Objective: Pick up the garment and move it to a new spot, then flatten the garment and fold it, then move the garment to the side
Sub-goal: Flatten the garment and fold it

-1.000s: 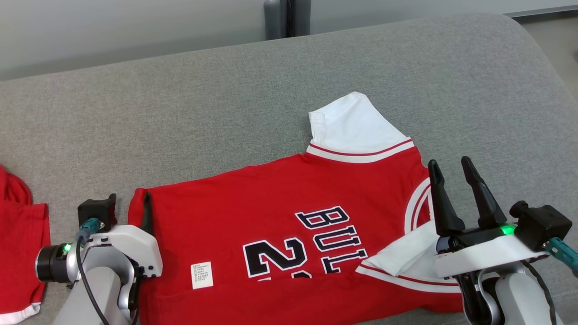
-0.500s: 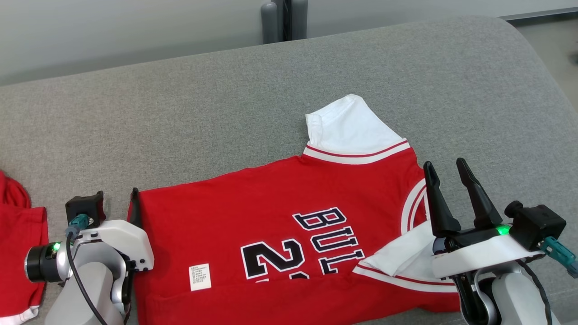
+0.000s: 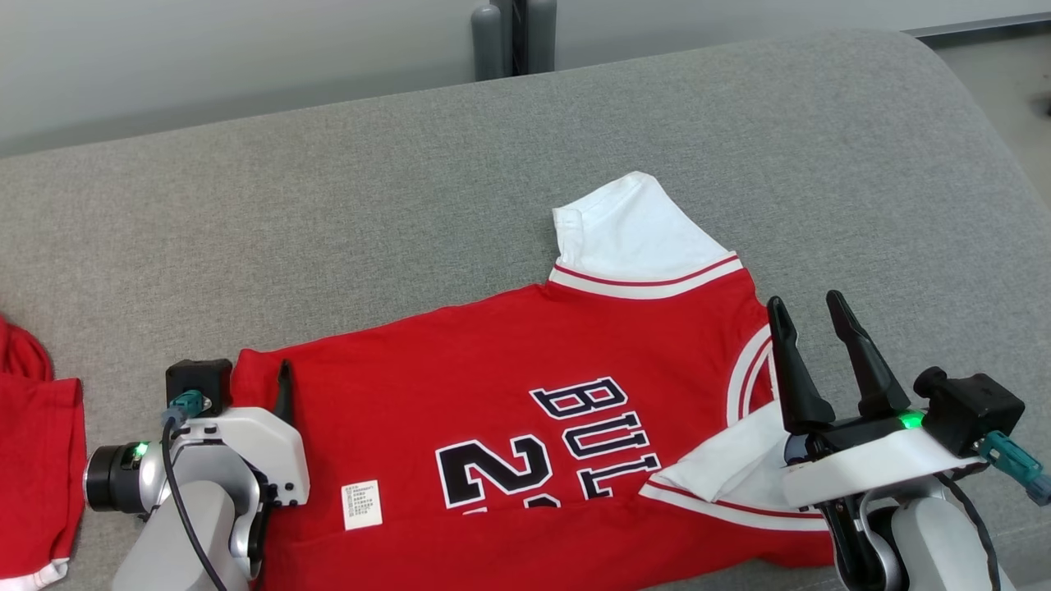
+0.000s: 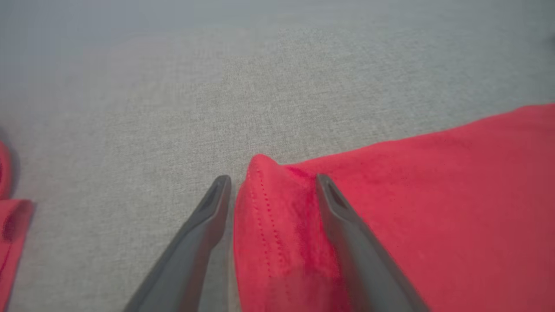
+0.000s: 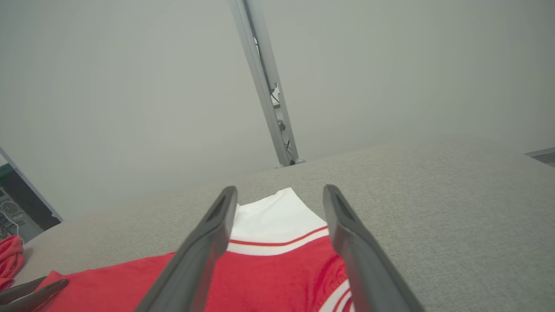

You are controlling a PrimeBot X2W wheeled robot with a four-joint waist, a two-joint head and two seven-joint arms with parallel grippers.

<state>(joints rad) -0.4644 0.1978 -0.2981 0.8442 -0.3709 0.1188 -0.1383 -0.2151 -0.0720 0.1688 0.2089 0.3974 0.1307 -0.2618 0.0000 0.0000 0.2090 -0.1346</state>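
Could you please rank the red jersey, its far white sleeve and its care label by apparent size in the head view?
1. red jersey, largest by far, though cut off at the bottom edge
2. far white sleeve
3. care label, smallest

Head cam looked forward and down from above the grey fabric surface [image 3: 328, 205], mid-range, with most of the red jersey [image 3: 493, 361] in frame. Left wrist cam sat very close and low, aimed along its jaws at the jersey's hem corner. Right wrist cam sat higher and further back, tilted up toward the wall [image 5: 130, 86] and post [image 5: 264, 86]. All 3 views shared the jersey. Right wrist cam also caught the left gripper [image 5: 56, 280] at its lower left.
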